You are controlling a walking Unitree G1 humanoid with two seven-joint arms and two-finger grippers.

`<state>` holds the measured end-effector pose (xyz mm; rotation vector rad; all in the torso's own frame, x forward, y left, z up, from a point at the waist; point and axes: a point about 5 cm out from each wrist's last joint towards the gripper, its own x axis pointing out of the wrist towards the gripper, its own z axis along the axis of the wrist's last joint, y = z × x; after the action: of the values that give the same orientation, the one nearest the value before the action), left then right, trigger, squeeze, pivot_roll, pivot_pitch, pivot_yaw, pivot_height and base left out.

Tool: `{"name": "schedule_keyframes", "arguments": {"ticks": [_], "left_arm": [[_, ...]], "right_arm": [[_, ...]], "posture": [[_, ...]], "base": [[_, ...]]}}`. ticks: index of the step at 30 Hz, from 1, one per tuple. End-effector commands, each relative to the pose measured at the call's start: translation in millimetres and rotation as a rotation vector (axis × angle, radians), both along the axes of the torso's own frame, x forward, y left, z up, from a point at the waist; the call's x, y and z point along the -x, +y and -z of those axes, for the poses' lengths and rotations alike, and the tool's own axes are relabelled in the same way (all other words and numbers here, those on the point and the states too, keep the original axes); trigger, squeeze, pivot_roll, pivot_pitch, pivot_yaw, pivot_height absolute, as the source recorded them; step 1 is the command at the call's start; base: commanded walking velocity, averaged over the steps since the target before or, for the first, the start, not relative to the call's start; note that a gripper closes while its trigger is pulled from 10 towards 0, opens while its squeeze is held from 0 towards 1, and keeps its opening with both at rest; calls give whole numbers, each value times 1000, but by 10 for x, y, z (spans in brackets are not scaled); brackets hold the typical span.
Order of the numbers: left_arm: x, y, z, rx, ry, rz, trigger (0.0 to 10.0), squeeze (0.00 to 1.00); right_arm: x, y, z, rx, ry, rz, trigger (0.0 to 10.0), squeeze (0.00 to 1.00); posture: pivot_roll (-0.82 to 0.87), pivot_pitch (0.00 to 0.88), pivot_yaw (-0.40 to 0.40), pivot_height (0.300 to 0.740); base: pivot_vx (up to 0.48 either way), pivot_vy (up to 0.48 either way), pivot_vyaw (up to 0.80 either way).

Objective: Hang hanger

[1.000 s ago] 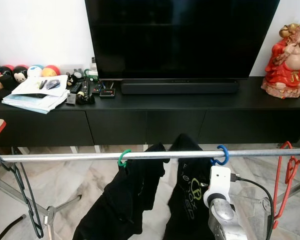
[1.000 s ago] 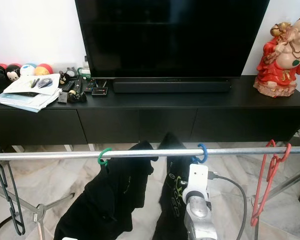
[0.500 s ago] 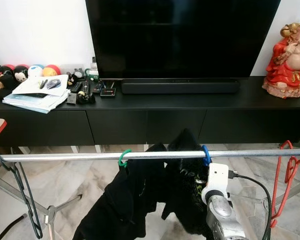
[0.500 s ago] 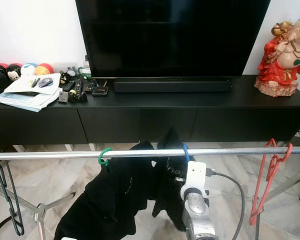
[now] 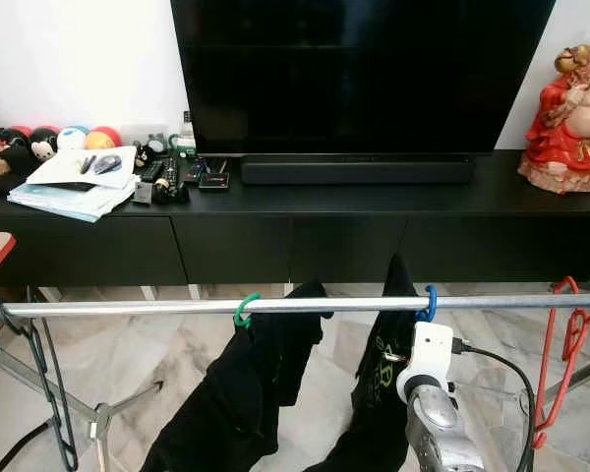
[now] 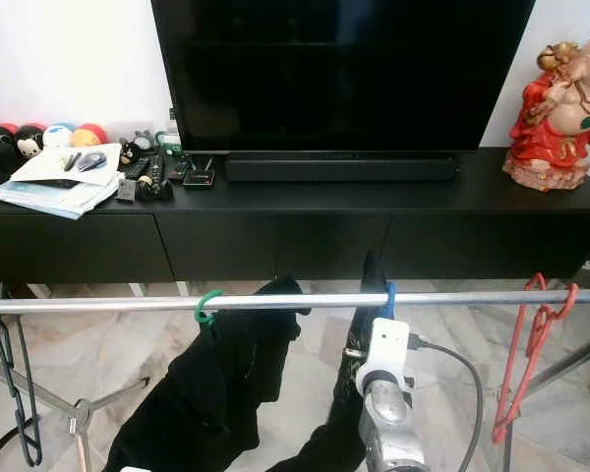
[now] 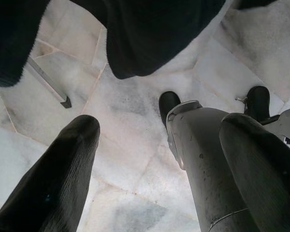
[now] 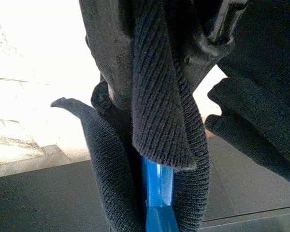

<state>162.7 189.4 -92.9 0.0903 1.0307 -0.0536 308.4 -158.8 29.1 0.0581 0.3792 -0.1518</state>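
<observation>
Right claw (image 8: 157,82) clamped on blue hanger (image 8: 156,193) and the black garment (image 5: 379,393) draped on it, hanger's hook over the metal rail (image 5: 177,307) just above the claw, green hanger (image 5: 244,310) further along, left claw (image 7: 154,159) spread open over marble floor (image 7: 121,121)

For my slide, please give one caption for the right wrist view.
Right gripper pinching dark knit fabric over the blue hanger.
</observation>
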Motion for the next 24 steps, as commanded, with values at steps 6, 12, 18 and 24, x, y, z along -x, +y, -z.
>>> {"name": "schedule_keyframes", "arguments": {"ticks": [6,12,18,24], "left_arm": [[37,23,13,-13,15,18,10000,0],[36,23,13,-14,15,19,10000,0],[34,25,12,-16,15,22,10000,0],[34,22,12,-15,16,22,10000,0]], "right_arm": [[-56,13,-101,-31,-68,15,0,0],[-61,-48,-178,-26,-138,58,0,0],[-51,-92,-304,-9,-246,82,0,0],[58,-78,-266,19,-261,56,0,0]], "posture": [[85,0,23,740],[85,0,23,740],[83,0,26,740],[79,0,22,740]], "base": [[0,0,0],[0,0,0],[0,0,0],[0,0,0]]}}
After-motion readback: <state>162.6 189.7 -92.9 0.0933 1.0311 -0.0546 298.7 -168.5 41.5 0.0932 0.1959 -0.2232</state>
